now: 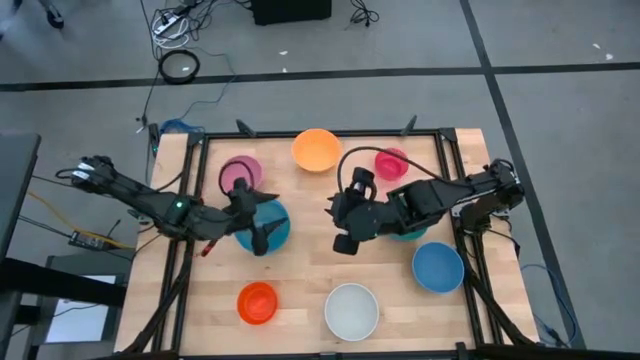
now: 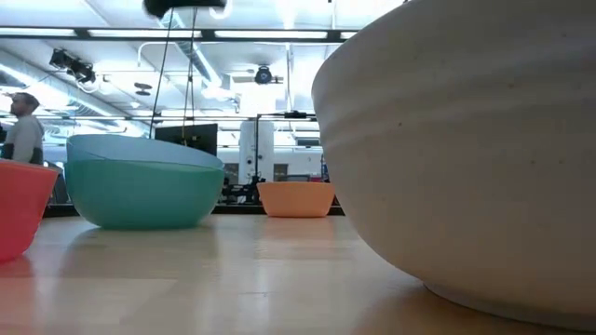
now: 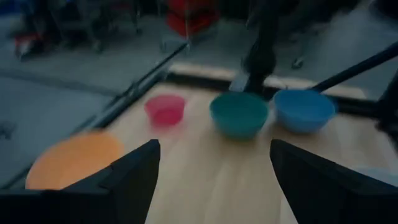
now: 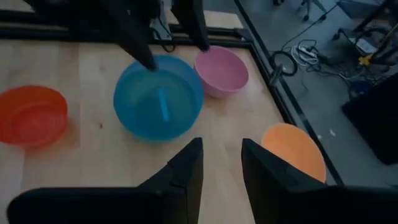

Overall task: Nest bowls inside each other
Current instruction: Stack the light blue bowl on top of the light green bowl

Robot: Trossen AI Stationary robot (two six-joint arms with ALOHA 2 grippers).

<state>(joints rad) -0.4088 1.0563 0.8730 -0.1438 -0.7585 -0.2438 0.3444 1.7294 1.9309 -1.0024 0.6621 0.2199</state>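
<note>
A blue bowl (image 1: 272,226) sits nested, slightly tilted, in a teal bowl (image 2: 140,200) at the table's left centre. My left gripper (image 1: 258,218) hovers open over it, its fingers (image 4: 140,43) above the rim, holding nothing. My right gripper (image 1: 340,225) hangs over bare table at the centre, its fingers (image 4: 186,168) a narrow gap apart with nothing between them. Singly on the table stand a pink bowl (image 1: 240,172), an orange bowl (image 1: 316,149), a magenta bowl (image 1: 392,162), a second teal bowl (image 3: 239,115) under my right arm, a second blue bowl (image 1: 438,267), a red-orange bowl (image 1: 257,303) and a white bowl (image 1: 351,311).
A black frame rail (image 1: 300,134) runs round the wooden table (image 1: 310,270). Bare wood lies between the two grippers and along the near edge between the red-orange and white bowls. A person (image 2: 20,130) stands far off in the room behind.
</note>
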